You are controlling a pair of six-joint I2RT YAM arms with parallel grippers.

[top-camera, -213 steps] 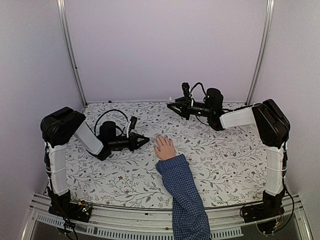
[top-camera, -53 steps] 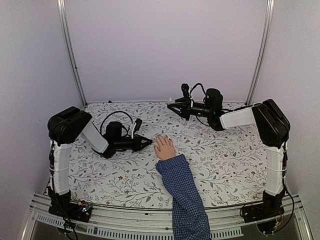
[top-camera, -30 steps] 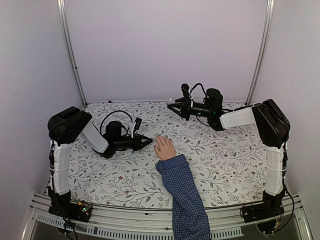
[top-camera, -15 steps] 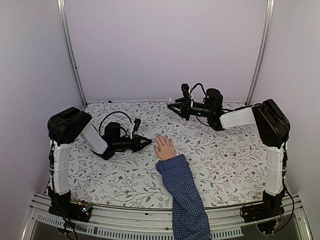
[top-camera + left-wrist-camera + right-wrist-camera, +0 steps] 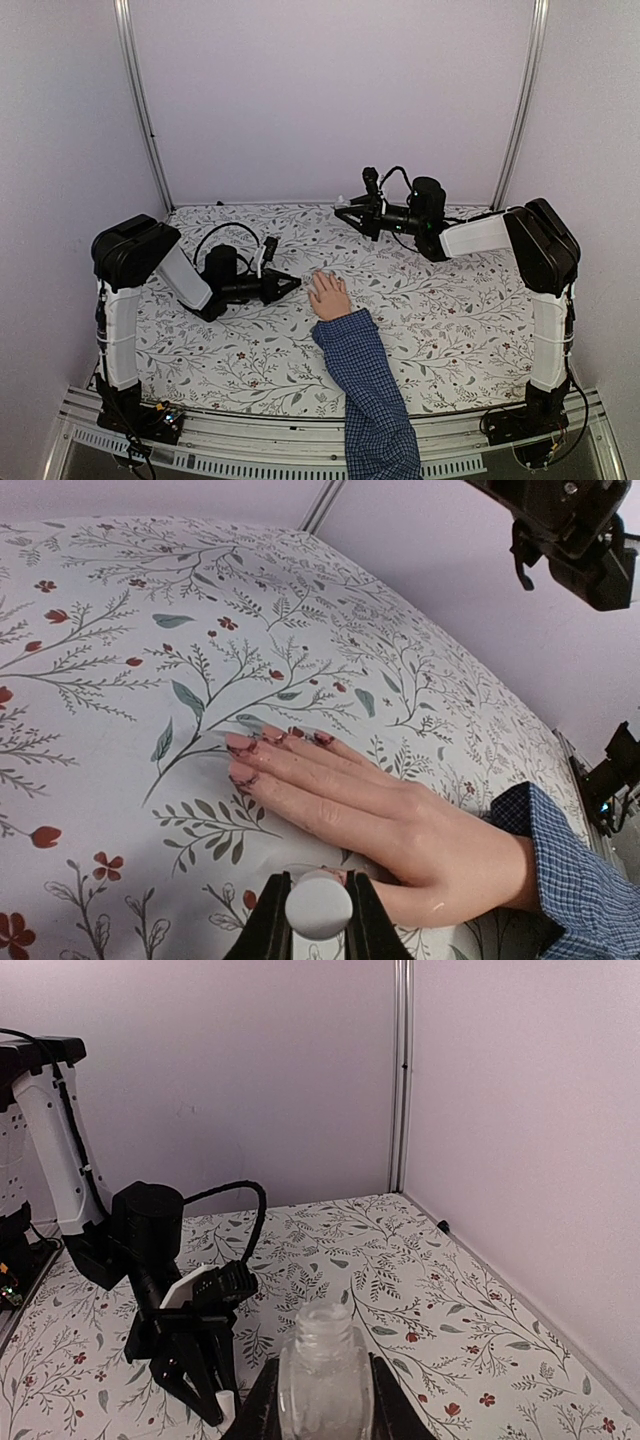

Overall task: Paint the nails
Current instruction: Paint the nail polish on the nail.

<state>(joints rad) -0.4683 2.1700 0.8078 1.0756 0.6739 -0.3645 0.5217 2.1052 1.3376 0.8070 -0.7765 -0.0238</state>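
Dark red colours four fingertip nails (image 5: 275, 736); I judge little remains. My left hand (image 5: 318, 888) clamps a round white cap (image 5: 318, 910), right hand (image 5: 322, 1365) a clear glass bottle (image 5: 323, 1395).

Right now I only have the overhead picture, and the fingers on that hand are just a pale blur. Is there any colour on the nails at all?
Observer: Yes. The left wrist camera shows dark reddish colour on the nails of the hand, which lies flat on the flowered cloth.
Operator: And what is the claw next to it pinching?
Observer: The left gripper is closed on a round white cap, just short of the hand.
Operator: Is the far claw carrying something too?
Observer: The right gripper clamps a small clear bottle, upright, with its neck open.
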